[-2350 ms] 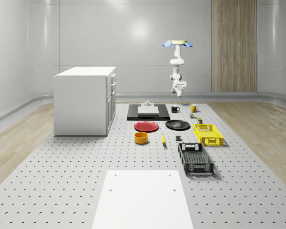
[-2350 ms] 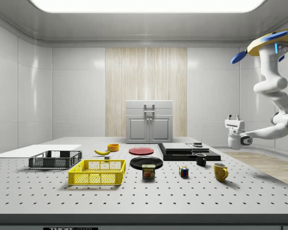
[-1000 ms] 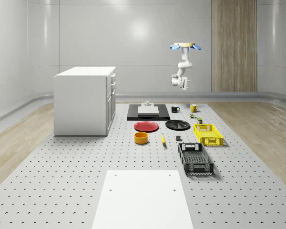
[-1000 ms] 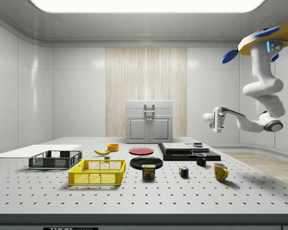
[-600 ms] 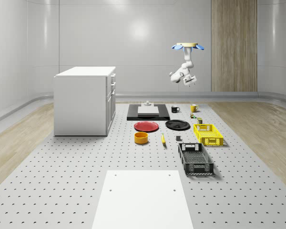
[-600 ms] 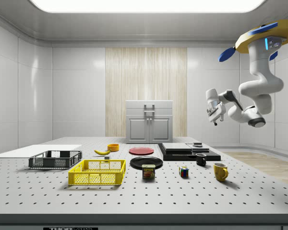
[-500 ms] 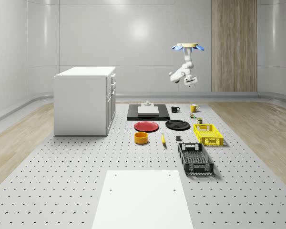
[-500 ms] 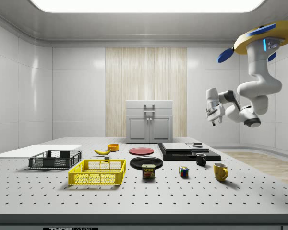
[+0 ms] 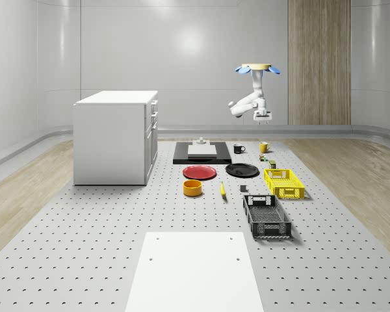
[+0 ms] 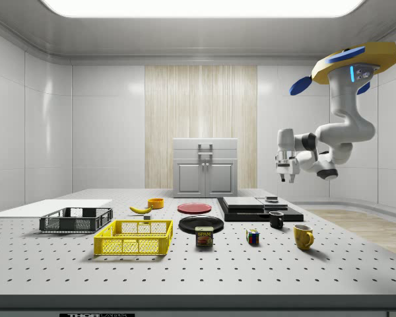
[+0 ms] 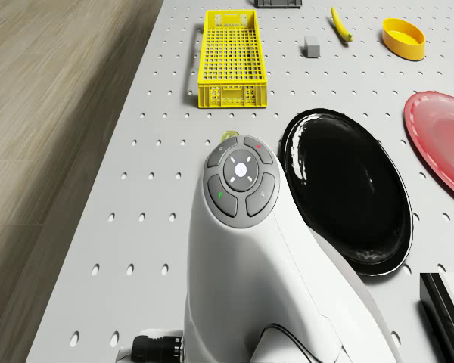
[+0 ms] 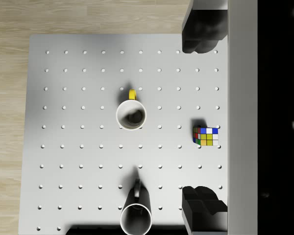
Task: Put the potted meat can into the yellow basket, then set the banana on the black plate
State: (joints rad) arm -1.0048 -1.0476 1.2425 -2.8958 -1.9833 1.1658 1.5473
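— Why is the drone [image 10: 354, 66] hovering so high over the grey pegboard counter's [image 9: 104, 247] far end?

— Probably lining up: the small potted meat can [image 10: 204, 236] sits beside the yellow mesh basket [image 10: 134, 237], untouched. The claw [image 10: 284, 171] points down, spread wide, empty.

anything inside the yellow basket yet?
No. The yellow basket looks empty in the drone view; its mesh floor is bare. The potted meat can stands on the table beside it. The gripper hangs high above the mugs under the hovering drone.
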